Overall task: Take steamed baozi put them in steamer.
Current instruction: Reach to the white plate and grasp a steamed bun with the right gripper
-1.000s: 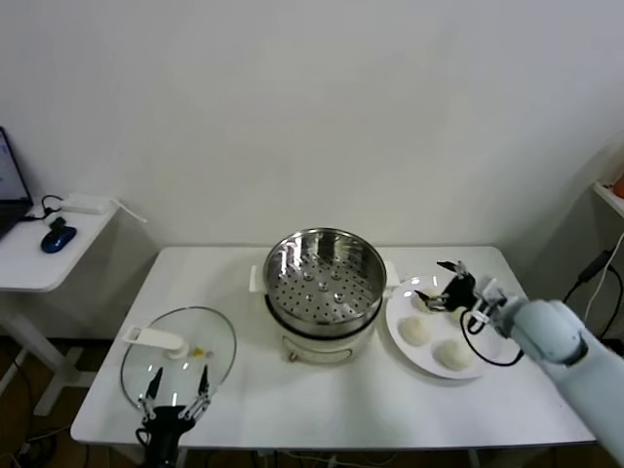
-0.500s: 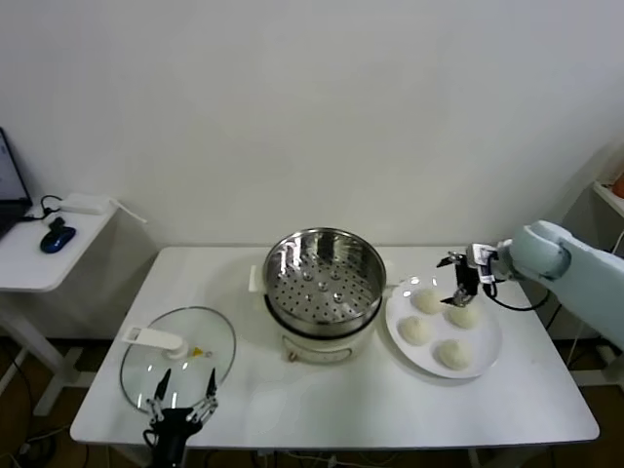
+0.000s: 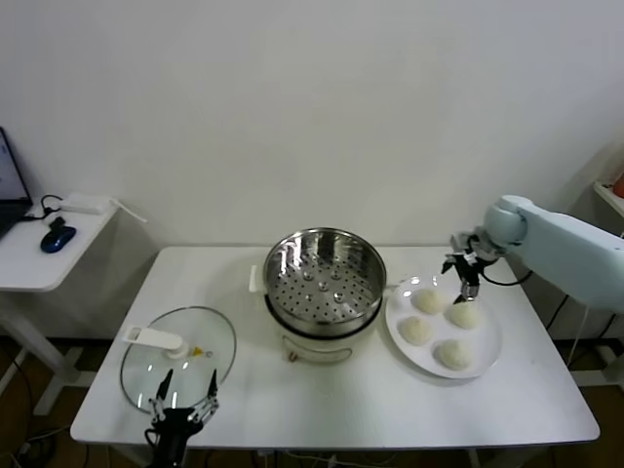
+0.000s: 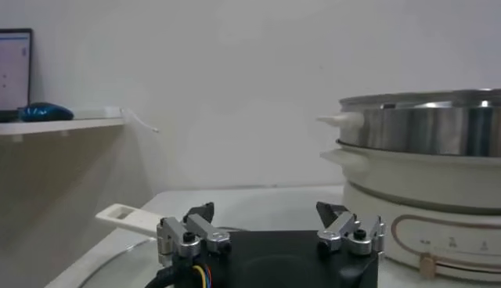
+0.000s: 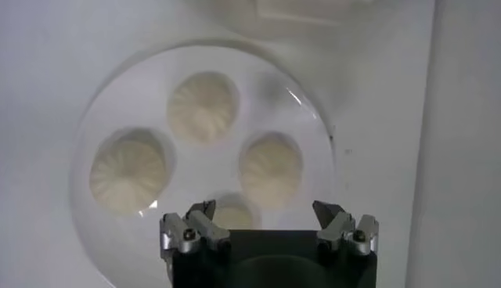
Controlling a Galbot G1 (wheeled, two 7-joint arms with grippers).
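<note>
Four cream-white baozi lie on a white plate (image 3: pixel 487 343) right of the steamer: one at the far left (image 3: pixel 426 300), one at the far right (image 3: pixel 463 315), one at the near left (image 3: pixel 414 331), one at the front (image 3: pixel 452 354). The steel steamer (image 3: pixel 325 278) with its perforated floor is empty on its white base. My right gripper (image 3: pixel 465 277) hangs open above the plate's far side, over the baozi, touching none. In the right wrist view the open gripper (image 5: pixel 264 211) looks down on the baozi (image 5: pixel 270 168); one (image 5: pixel 235 215) is partly hidden by it. My left gripper (image 3: pixel 183 390) is open and empty at the table's front left.
A glass lid (image 3: pixel 180 353) with a white handle (image 3: pixel 154 338) lies flat by the left gripper. The left wrist view shows the open left gripper (image 4: pixel 266 213), the lid handle (image 4: pixel 125 215) and the steamer (image 4: pixel 423 125). A side table with a blue mouse (image 3: pixel 58 237) stands far left.
My right arm has swung from the plate's near right to its far side. The gripper now points down over the baozi. The left gripper has hardly moved.
</note>
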